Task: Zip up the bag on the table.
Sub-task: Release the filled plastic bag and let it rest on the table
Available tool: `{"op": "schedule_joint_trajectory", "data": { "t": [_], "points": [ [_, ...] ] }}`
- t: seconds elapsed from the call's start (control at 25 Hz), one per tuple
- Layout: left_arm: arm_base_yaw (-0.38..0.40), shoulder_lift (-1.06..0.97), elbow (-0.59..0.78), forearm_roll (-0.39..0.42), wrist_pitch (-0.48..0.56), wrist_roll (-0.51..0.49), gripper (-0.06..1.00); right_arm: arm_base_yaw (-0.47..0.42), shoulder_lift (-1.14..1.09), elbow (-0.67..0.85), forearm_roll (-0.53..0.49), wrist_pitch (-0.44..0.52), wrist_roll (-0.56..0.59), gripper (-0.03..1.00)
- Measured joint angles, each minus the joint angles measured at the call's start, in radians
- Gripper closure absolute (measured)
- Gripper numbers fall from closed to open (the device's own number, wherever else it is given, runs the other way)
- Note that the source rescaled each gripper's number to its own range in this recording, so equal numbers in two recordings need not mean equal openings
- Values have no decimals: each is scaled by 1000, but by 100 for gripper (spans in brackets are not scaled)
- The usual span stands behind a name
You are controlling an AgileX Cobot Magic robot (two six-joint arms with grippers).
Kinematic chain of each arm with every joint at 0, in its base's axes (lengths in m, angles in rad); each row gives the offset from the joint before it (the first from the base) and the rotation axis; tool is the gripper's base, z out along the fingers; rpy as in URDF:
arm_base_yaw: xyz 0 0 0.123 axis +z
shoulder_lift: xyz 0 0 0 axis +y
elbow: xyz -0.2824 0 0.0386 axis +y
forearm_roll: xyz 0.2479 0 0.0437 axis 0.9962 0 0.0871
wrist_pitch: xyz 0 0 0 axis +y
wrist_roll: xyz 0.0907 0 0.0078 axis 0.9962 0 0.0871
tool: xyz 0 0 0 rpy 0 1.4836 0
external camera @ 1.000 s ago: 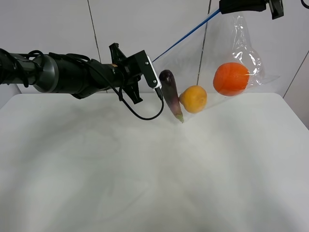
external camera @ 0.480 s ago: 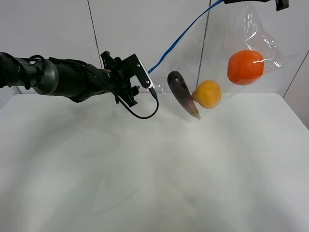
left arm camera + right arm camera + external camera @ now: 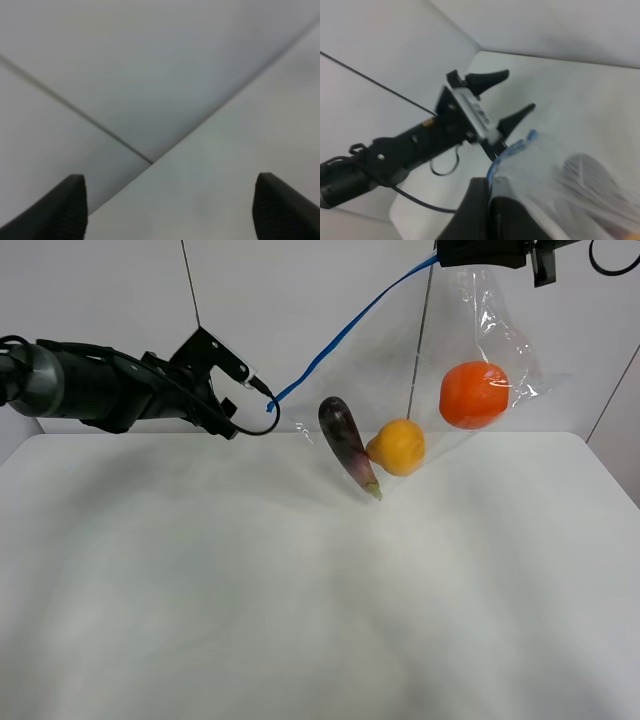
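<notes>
Bag (image 3: 500, 330) is hung in the air over the far right part of the desk (image 3: 300, 620). It is suspended by its top corner, which is clamped in the right tool (image 3: 485, 252), jaws closed tight on the plastic.

The blue zip strip (image 3: 345, 332) is stretched from that tool down and to the left as one slanted line. Its free end is seen just beside the left tool (image 3: 520, 90), outside the jaws; contact there cannot be told. The left tool is spread wide with nothing gripped. In the left wrist view only wall (image 3: 150, 60) and desk are seen between the two fingertips (image 3: 70, 205).

Contents are sagged along the bag's low edge:
- The eggplant (image 3: 345, 443) is lowest, tilted, tip down.
- The pear (image 3: 397, 446) is just beside it on the right.
- The orange (image 3: 474, 394) is higher and apart, toward the right tool.

Whether the eggplant end of the bag is resting on the desk cannot be told.

The bag is located at the desk's far edge, close to the wall. The desk's right edge is well apart from it. A broad stretch of bare desk is seen in front of the bag and below the left arm.
</notes>
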Motion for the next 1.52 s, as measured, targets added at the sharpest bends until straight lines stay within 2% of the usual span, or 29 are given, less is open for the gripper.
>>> {"op": "schedule_joint_trajectory", "data": {
  "t": [0.16,0.4,0.48,0.6,0.76,0.92,1.12,1.2,1.24,1.36,1.44,1.52],
  "points": [
    [61,-66,0,-218,48,75,11,20,53,0,18,-3,-35,97],
    [122,-182,0,-549,146,190,11,107,103,-20,36,-15,-74,97],
    [126,-222,0,-622,167,240,11,128,114,-42,42,-18,-79,97],
    [127,-273,0,-652,182,294,11,151,128,-60,47,-17,-82,97],
    [127,-326,0,-655,200,255,11,173,155,-60,19,-9,-79,97],
    [127,-338,0,-662,303,83,11,175,183,-60,-17,-7,-59,97],
    [154,-338,0,-662,589,-171,11,175,194,-60,-21,-8,-56,97],
    [188,-338,0,-619,742,-273,11,175,196,-60,-26,-8,-56,97],
    [203,-340,0,-555,815,-336,11,172,196,-60,-33,-8,-56,97],
    [238,-343,0,-265,975,-558,11,162,197,-60,-66,-8,-56,97],
    [244,-343,0,-27,1027,-744,11,160,198,-60,-92,-10,-56,97],
    [245,-343,0,168,1055,-918,11,160,199,-60,-105,-10,-57,97]
  ]
}}
